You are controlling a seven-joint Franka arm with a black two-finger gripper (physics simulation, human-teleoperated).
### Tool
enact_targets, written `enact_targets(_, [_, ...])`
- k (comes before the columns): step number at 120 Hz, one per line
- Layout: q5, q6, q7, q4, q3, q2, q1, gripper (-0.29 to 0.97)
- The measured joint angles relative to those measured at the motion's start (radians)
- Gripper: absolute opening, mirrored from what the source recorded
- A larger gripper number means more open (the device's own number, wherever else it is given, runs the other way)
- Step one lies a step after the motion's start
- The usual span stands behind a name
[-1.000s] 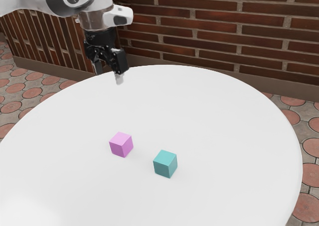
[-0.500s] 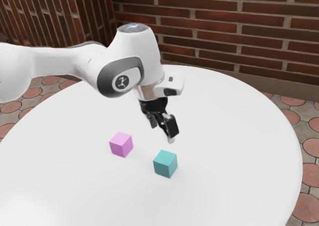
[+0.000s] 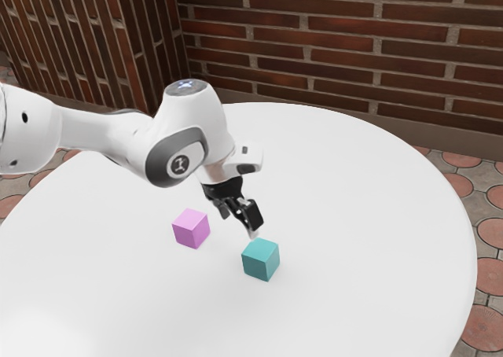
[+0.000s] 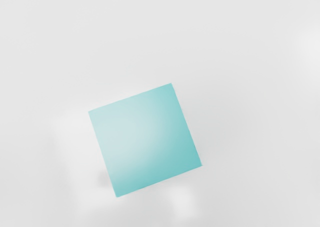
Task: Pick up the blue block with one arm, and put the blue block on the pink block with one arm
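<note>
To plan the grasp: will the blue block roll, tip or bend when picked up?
The blue block looks like a rigid cube with flat faces, so it probably will not roll or bend. It sits flat on the white table, so tipping seems unlikely. Its smooth sides might slip a little.

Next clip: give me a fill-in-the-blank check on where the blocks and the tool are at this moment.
1. On the round white table lie ___ small cubes.
2. The black two-finger tool hangs over the small teal-blue cube, and the small pink cube lies toward the exterior view's ___ of that cube.
3. The pink cube has ___ stacked on it.
4. The red wall behind the table is made of ___.

Missing words: two; left; nothing; brick.
</note>
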Motion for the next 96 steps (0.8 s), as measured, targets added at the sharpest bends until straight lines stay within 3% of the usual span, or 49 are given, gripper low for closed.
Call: enact_targets(96, [-0.001, 0.162, -0.071, -0.013, -0.007, 0.136, 0.0, 0.68])
